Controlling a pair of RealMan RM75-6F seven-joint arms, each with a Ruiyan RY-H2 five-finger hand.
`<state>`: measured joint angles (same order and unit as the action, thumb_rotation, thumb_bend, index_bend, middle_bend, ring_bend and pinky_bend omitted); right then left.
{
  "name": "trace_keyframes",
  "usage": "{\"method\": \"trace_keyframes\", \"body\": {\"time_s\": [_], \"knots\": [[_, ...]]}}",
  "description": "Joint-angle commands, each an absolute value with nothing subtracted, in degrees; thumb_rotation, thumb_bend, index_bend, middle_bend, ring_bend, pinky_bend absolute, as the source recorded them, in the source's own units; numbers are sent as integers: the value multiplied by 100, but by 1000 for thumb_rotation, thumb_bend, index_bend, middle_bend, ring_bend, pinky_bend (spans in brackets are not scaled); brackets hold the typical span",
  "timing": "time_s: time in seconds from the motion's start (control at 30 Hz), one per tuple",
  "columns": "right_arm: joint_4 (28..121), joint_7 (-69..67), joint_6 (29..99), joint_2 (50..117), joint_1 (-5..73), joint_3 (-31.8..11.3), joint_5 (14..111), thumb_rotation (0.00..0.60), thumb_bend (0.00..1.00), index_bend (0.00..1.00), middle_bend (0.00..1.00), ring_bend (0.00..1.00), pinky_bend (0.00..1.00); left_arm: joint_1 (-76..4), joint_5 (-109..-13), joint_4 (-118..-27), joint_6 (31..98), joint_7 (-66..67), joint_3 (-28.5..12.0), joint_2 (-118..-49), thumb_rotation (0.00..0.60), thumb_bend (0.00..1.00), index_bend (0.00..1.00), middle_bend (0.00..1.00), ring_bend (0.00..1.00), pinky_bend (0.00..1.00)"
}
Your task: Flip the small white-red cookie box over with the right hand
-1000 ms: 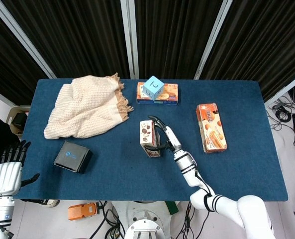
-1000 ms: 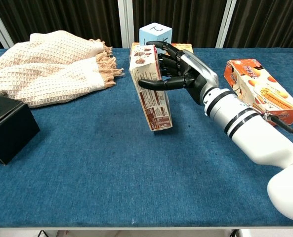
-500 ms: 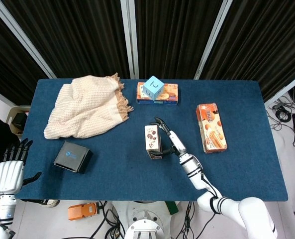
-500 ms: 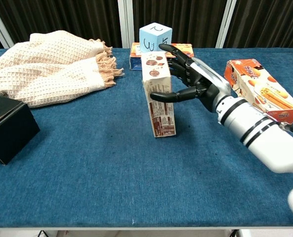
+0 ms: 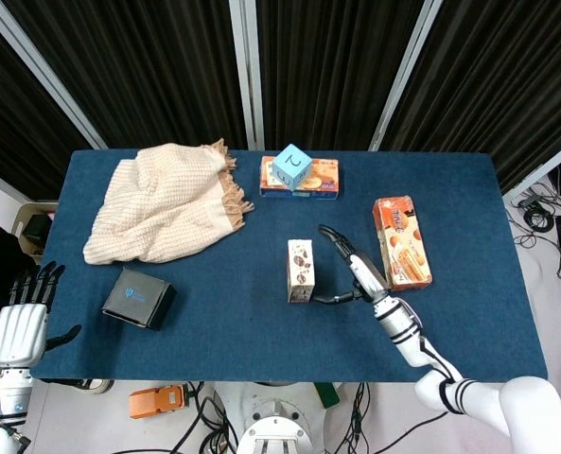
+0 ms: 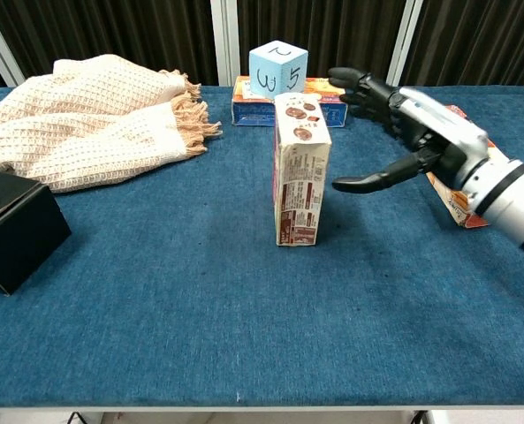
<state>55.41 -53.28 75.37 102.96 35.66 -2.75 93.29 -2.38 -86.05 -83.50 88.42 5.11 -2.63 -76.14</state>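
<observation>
Pulled back from the small white-red cookie box (image 5: pixel 300 270), right hand (image 5: pixel 354 274) now spread apart beside it, holding nothing. Seen from the head: slim printed carton standing on end on blue felt table (image 5: pixel 214 331). Left hand (image 5: pixel 22 322) off the table's near-left corner, fingers apart.

Seen from the chest: carton upright, fingers (image 6: pixel 368 182) clear of it.

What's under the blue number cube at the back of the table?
The blue cube sits on a flat orange-and-blue cookie box lying on the table. The box's ends stick out on both sides; its top under the cube is covered.
</observation>
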Motion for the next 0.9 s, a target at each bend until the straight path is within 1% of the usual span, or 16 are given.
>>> {"method": "trace_keyframes", "body": {"time_s": [0.03,0.13,0.2,0.3,0.37,0.47,0.63,0.9], "knots": [[6955,-4210,7448,9175,3483,-153,9401,600,52,0,0,0,0,-240,-8592,-8332,8829,495,-261,-7624,600,0,90,57,0,0],[8157,-3335,7049,8438,3552,-250,9155,600,44,0,0,0,0,-247,-8600,-8324,8818,485,-253,-7633,600,0,90,57,0,0],[9059,-2574,6606,7951,3651,-377,8785,600,43,0,0,0,0,-247,-8620,-8324,8830,484,-244,-7636,600,0,90,57,0,0],[9831,-1857,6176,7625,3795,-594,8245,600,42,0,0,0,0,-238,-8631,-8329,8856,478,-240,-7630,600,0,90,57,0,0],[10204,-1356,5914,7533,3927,-763,7817,600,42,0,0,0,0,-224,-8637,-8331,8878,472,-233,-7623,600,0,90,57,0,0],[10412,-514,5701,7617,4132,-962,7203,600,41,0,0,0,0,-206,-8634,-8321,8893,465,-222,-7619,600,0,90,57,0,0],[10445,689,5483,7954,4479,-1090,6273,600,42,0,0,0,0,-180,-8599,-8291,8879,442,-203,-7621,600,0,90,57,0,0],[10377,1666,5359,8294,4923,-1225,5240,600,42,0,2,0,0,-159,-8560,-8282,8860,433,-195,-7607,600,0,90,57,0,0]]}}
